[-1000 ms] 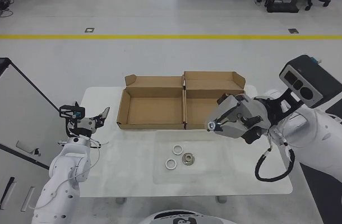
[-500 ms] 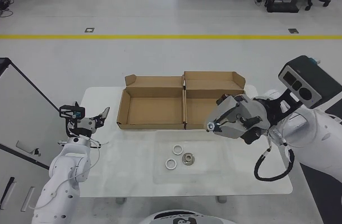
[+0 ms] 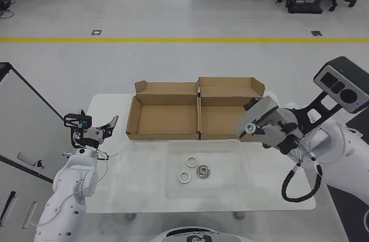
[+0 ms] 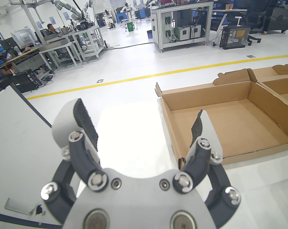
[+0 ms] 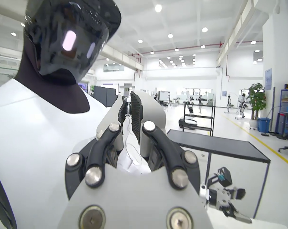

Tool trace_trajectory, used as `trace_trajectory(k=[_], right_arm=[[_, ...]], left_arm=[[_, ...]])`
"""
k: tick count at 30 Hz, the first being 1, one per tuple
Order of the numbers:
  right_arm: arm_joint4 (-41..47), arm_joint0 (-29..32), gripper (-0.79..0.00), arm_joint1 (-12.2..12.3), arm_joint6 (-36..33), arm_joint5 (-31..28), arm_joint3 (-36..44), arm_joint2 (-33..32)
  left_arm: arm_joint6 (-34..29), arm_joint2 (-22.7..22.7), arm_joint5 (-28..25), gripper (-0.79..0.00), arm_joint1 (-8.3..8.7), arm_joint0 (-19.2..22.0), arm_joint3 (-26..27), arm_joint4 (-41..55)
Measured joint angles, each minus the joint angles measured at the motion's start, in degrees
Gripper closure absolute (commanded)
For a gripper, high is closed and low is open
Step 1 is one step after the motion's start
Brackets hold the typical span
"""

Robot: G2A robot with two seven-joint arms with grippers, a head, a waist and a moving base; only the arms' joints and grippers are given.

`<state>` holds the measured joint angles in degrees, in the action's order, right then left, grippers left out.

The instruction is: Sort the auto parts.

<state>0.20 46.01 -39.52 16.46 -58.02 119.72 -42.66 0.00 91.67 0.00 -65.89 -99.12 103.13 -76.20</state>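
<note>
Right gripper [image 3: 251, 127] was pinched together on a small dark part [image 5: 127, 111], fyi, and you had it up in the air over the front right corner of the right cardboard box [image 3: 218, 120]. Around it: the left cardboard box [image 3: 163, 120] sat pressed side by side against that one at the back of the table [image 3: 124, 181], both with their lids folded open. One white ring [image 3: 191, 161], a second white ring [image 3: 184, 177] and a metal part [image 3: 202, 172] lay close together on the table in front of the boxes, so the boxes' front walls stood between them and the box floors. Your right wrist was rolled so the fingers pointed upward, away from the tabletop. Left gripper [image 4: 139, 110] hung at the table's left edge, fingers spread wide apart, aimed toward the far side.
</note>
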Motion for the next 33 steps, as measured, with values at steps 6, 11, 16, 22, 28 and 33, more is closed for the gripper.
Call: trace_trajectory(k=[6, 11, 16, 22, 28, 33], right_arm=[[-3.74, 4.46, 0.0, -1.1, 4.14, 0.12, 0.79, -3.78], [-7.44, 7.25, 0.0, -1.36, 1.76, 2.53, 0.95, -6.98], [-9.96, 9.14, 0.0, -1.19, -3.96, 4.99, 1.81, -10.02], [-10.41, 10.79, 0.0, -0.95, -11.29, 7.76, 3.27, -12.81], [-8.17, 12.5, 0.0, -1.3, -12.57, 7.18, 4.38, -14.89], [-5.65, 13.99, 0.0, -2.08, -9.46, 4.16, 4.6, -15.93]], left_arm=[[0.0, 0.0, 0.0, -0.785, 0.0, 0.0, 0.0, 0.0], [0.0, 0.0, 0.0, -0.785, 0.0, 0.0, 0.0, 0.0], [0.0, 0.0, 0.0, -0.785, 0.0, 0.0, 0.0, 0.0], [0.0, 0.0, 0.0, -0.785, 0.0, 0.0, 0.0, 0.0], [0.0, 0.0, 0.0, -0.785, 0.0, 0.0, 0.0, 0.0], [0.0, 0.0, 0.0, -0.785, 0.0, 0.0, 0.0, 0.0]])
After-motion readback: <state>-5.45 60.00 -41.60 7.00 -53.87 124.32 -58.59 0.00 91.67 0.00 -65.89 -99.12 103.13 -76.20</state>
